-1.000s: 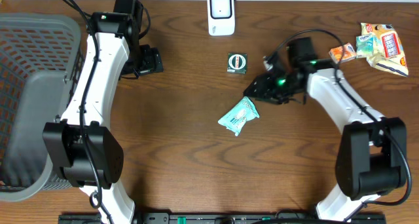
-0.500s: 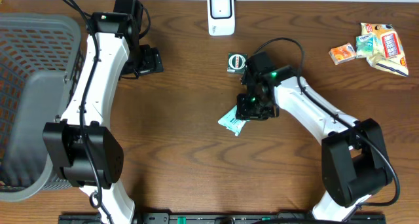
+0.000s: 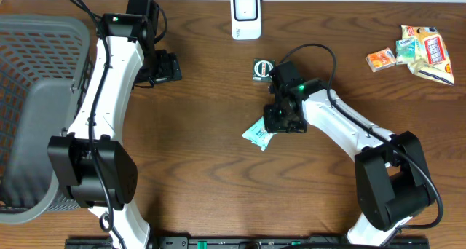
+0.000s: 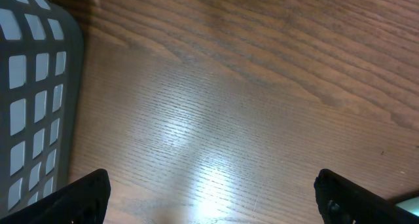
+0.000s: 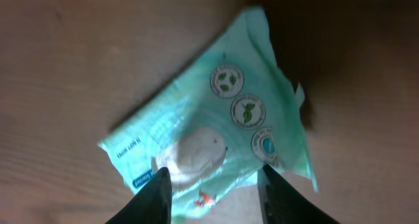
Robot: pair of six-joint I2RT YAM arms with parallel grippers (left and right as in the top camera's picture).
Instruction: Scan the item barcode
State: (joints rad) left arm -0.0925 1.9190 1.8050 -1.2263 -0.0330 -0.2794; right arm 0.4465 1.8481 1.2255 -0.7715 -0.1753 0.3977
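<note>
Right gripper (image 5: 215, 196) has swung in and dropped onto the mint-green packet (image 3: 255, 135), which lies well short of the scanner (image 3: 246, 14). Its jaws straddle the packet, bite unclear. Left gripper (image 4: 209, 198), left of the scanner, gapes. Pickup looks close.

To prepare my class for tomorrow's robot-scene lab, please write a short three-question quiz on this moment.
1. True or false: the right claw is over the mint-green packet.
2. Which lies nearest the white scanner? A) grey basket B) small black square item C) snack packets
3. Fill in: the left claw stands ___ over bare wood.
Key: 1 true; 2 B; 3 open.
</note>
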